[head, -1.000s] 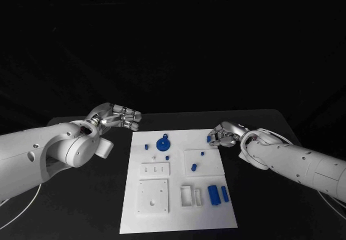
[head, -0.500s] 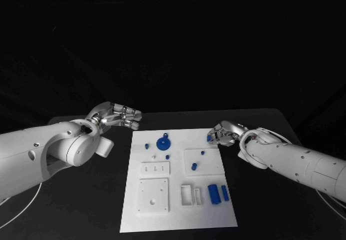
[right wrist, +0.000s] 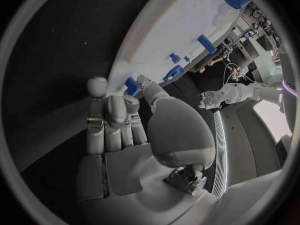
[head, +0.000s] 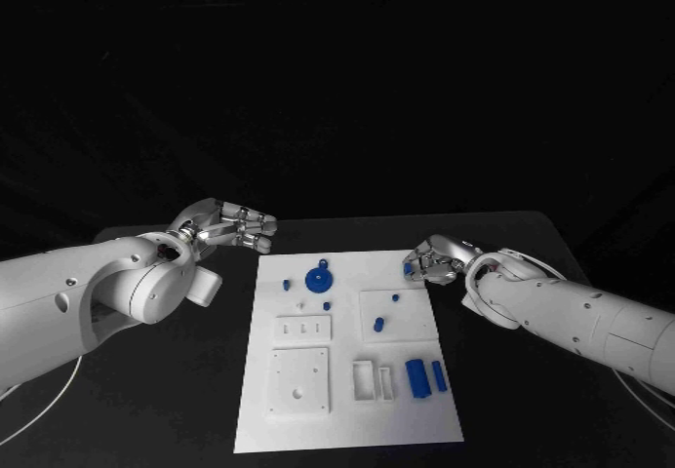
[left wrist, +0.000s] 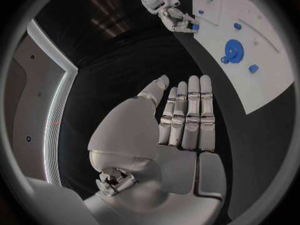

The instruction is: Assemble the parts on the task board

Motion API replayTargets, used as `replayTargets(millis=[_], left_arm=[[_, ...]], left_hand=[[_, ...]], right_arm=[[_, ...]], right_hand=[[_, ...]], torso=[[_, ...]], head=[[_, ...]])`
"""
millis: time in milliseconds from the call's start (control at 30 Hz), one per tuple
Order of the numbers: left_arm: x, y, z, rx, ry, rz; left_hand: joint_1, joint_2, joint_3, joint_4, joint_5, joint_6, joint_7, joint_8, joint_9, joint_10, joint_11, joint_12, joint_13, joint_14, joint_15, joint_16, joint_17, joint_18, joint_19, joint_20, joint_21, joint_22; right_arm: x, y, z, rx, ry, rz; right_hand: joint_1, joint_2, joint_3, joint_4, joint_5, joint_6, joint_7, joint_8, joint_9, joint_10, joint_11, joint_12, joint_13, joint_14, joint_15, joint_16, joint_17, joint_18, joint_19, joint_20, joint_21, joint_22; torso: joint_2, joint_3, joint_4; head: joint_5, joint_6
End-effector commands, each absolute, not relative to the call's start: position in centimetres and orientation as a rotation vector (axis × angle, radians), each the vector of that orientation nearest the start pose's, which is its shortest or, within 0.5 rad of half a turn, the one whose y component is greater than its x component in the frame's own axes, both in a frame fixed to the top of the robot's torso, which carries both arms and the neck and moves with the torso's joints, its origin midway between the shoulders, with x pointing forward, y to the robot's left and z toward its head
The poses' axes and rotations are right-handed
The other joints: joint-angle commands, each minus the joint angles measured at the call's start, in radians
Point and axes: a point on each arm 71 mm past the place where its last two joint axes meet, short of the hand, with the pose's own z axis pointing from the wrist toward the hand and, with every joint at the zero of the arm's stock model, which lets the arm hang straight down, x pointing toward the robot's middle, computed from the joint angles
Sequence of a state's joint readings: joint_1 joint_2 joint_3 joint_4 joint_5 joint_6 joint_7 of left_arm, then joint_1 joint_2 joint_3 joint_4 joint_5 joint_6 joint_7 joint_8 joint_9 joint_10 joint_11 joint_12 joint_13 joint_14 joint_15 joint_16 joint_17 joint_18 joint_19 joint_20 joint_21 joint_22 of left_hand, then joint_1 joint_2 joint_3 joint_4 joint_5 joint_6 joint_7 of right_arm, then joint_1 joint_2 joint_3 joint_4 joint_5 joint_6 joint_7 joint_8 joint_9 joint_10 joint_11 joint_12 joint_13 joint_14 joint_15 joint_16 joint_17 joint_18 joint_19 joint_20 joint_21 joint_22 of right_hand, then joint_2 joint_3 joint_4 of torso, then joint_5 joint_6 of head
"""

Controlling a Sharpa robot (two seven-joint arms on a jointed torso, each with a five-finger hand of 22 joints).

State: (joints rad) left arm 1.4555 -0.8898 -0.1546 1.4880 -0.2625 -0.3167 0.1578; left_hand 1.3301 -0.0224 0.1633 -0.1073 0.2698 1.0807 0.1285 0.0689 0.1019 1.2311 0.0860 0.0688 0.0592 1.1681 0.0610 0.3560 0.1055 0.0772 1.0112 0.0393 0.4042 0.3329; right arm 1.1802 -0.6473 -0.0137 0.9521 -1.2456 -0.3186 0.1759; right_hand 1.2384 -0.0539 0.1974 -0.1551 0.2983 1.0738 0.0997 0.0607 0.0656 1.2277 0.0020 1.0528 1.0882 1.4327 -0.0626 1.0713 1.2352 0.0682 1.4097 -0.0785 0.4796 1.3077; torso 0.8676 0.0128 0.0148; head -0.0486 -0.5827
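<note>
The right robot hand pinches a small blue part at the task board's far corner; its long axis cannot be told. The left robot hand hovers empty, fingers straight, over the counter beside the board, with a blue gear lying between the hands.

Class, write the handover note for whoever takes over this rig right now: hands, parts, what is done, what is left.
Left hand: flat, holding nothing, above the table beside the task board's far left corner.
Right hand: at the board's far right edge, a small blue part at its fingertips; whether it is gripped is unclear.
Parts: blue gear at the far end, blue blocks near the front right.
Done: cannot tell.
Left: probably most of the assembly.
</note>
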Motion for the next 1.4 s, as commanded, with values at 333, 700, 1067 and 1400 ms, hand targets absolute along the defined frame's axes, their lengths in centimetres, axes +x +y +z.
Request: replayTargets(millis=[333, 700, 1067, 1400], left_arm=[[51.9, 24.1, -10.4, -0.789, 1.558, -1.267], [51.9, 24.0, -10.4, -0.785, 1.558, -1.272], [51.7, 23.7, -10.6, -0.747, 1.611, -1.274], [51.7, 22.5, -11.5, -0.717, 1.756, -1.155]], left_hand=[[-0.003, 0.004, 0.001, -0.005, -0.001, -0.007, -0.001, -0.005, -0.001, -0.007, 0.003, -0.003, 0.002, -0.007, 0.002, -0.006, -0.002, -0.005, -0.005, 0.002, -0.001, 0.001], [-0.010, 0.006, -0.002, -0.001, -0.006, -0.008, -0.001, -0.005, -0.001, -0.007, 0.003, -0.003, 0.002, -0.005, 0.002, -0.005, -0.001, -0.005, -0.005, 0.002, -0.002, 0.003], [-0.018, 0.021, -0.005, 0.022, -0.019, 0.027, -0.020, -0.003, -0.008, 0.064, -0.024, -0.003, 0.002, 0.044, -0.021, 0.026, 0.015, -0.007, 0.032, -0.016, 0.013, 0.009], [-0.073, 0.015, -0.036, 0.091, -0.106, 0.058, -0.039, -0.006, -0.034, 0.163, -0.054, -0.004, 0.004, 0.118, -0.053, 0.070, 0.058, -0.018, 0.097, -0.047, 0.048, 0.022]], right_arm=[[56.9, -27.2, -21.2, 0.049, 1.615, 0.592], [57.0, -27.1, -20.9, 0.061, 1.568, 0.577], [56.4, -26.3, -20.4, 0.084, 1.538, 0.581], [55.4, -23.6, -19.1, 0.050, 1.560, 0.584]], right_hand=[[0.017, 0.026, 0.068, -0.010, -0.093, 0.093, -0.024, 0.004, 0.007, 0.007, -0.018, 0.006, 0.006, 0.009, -0.010, 0.007, 0.005, 0.011, 0.003, -0.012, 0.015, 0.053], [0.009, 0.026, 0.128, -0.018, -0.115, 0.161, -0.043, 0.004, 0.015, 0.019, -0.029, 0.006, 0.012, 0.014, -0.020, 0.010, 0.012, 0.003, 0.006, -0.022, 0.034, 0.055], [0.000, 0.020, 0.124, -0.014, -0.094, 0.165, -0.046, 0.003, 0.018, 0.024, -0.032, 0.004, 0.013, 0.018, -0.023, 0.012, 0.014, 0.003, 0.010, -0.025, 0.041, 0.056], [0.000, 0.014, 0.127, 0.000, -0.106, 0.160, -0.046, 0.003, 0.017, 0.028, -0.034, 0.002, 0.015, 0.021, -0.024, 0.011, 0.016, 0.004, 0.016, -0.026, 0.044, 0.056]], torso=[[0.001, 0.0011, -0.0003], [0.001, 0.0011, -0.0004], [-0.002, -0.0003, -0.0036], [-0.027, -0.0059, -0.0112]], head=[[-0.002, -0.003], [-0.001, -0.003], [0.002, 0.004], [0.015, 0.005]])
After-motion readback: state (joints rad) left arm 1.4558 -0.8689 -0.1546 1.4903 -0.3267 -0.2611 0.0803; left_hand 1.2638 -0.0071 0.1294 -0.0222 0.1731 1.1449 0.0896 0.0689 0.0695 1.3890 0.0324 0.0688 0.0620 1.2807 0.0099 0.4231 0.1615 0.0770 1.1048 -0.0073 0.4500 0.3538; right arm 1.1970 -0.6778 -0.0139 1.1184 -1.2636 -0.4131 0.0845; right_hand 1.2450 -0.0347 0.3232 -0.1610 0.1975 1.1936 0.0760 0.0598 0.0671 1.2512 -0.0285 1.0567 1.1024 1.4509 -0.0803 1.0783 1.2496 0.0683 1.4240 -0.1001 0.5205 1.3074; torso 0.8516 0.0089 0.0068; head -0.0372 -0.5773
